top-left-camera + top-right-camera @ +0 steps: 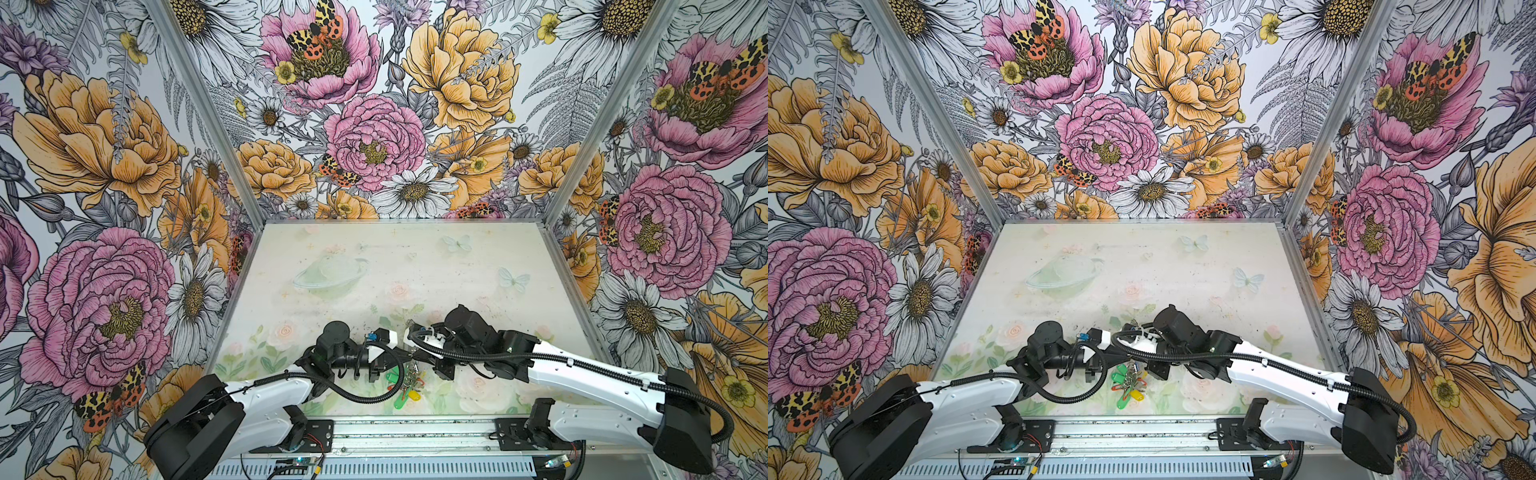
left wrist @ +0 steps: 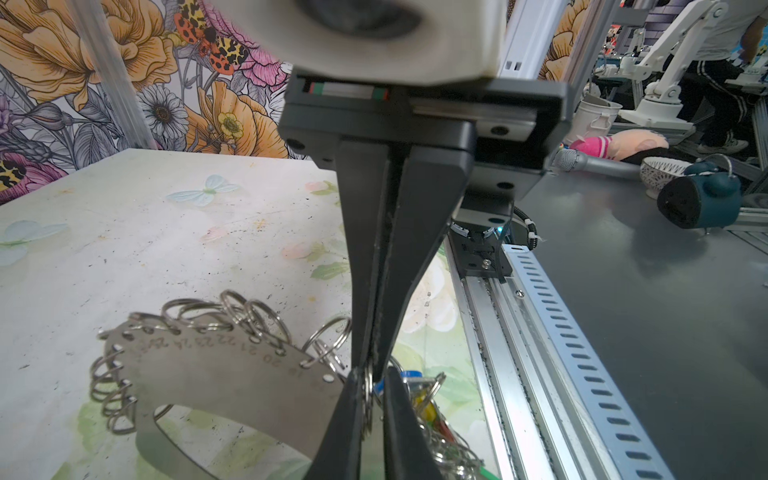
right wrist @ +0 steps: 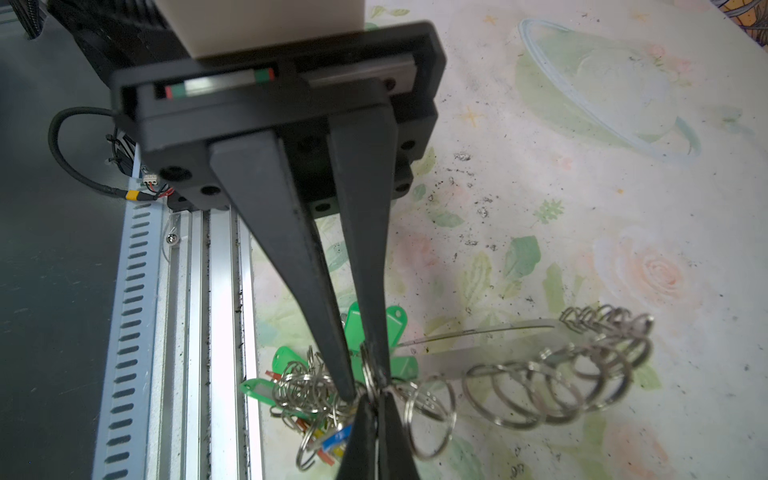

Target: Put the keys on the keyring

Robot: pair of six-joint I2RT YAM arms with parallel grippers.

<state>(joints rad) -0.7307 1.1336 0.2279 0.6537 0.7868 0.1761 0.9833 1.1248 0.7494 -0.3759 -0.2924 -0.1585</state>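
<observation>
Grey metal, the keyring (image 2: 216,374) sits near the table's (image 1: 374,257) front edge, a small wire ring (image 2: 368,401) at its rim pinched in the closed right gripper (image 3: 368,386). The left gripper (image 2: 372,370) meets it tip to tip, jaws nearly together; what they pinch is unclear. The blue-tagged keys (image 3: 341,436) are just beside those tips, by a bunch of coloured tags (image 1: 405,388).

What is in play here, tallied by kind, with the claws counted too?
Claws: 2 (left claw, right claw)
Keyring: 1
Blue-tagged key: 1
Bunch of green, red and yellow tagged keys: 1
Total: 5
</observation>
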